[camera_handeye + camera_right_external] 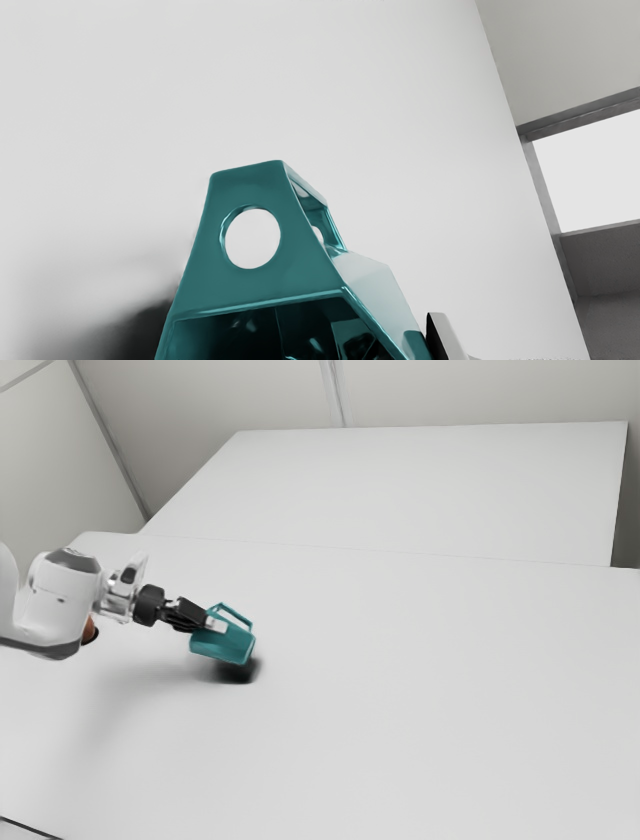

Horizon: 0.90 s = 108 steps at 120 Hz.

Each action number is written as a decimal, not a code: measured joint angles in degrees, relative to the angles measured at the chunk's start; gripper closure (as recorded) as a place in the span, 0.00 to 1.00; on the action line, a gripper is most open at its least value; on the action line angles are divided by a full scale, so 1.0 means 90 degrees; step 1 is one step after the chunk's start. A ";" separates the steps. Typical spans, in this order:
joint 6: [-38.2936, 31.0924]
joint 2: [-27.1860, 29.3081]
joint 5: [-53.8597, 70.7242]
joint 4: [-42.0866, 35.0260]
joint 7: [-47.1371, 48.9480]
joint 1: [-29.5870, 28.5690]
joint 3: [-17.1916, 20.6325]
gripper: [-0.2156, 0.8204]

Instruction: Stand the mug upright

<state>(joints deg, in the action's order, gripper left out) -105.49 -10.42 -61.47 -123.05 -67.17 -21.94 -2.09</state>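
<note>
Teal and tilted, the mug [224, 644] is clamped in the gripper [214, 625] over the table [400, 690] at the exterior view's left, and is best turned mouth-up slowly, its base settled flat before letting go.

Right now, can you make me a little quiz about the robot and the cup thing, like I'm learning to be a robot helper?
1. True or false: the mug is upright, not tilted.
2. What color is the mug? a) red b) teal c) yellow
3. Fill in the blank: the robot arm comes in from the exterior view's ____ side.

Key: 1. False, it is tilted. 2. b. 3. left.
</note>
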 joint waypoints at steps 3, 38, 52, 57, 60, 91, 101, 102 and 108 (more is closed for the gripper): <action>-0.0009 0.0072 0.0004 0.0003 0.0007 0.0106 -0.0030 0.95; -0.0287 0.0748 0.0530 0.0042 0.0253 0.2272 -0.1599 0.96; -0.0511 0.1099 0.1527 0.0086 0.0550 0.2404 -0.1545 0.96; -0.0588 0.1227 0.1932 0.0092 0.0690 0.2418 -0.1485 0.96; -0.0628 0.1299 0.2169 0.0093 0.0779 0.2406 -0.1429 0.96; -0.0949 0.1816 0.4444 0.0052 0.1907 0.3002 -0.1193 0.96; -0.1053 0.1938 0.5049 -0.0029 0.2331 0.3043 -0.1056 0.96; -0.1067 0.1952 0.5105 -0.0044 0.2375 0.3043 -0.1035 0.96; -0.1158 0.2026 0.5411 -0.0144 0.2638 0.3053 -0.0919 0.96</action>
<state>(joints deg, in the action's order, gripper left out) -115.91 7.81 -12.77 -124.34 -43.43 5.54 -10.36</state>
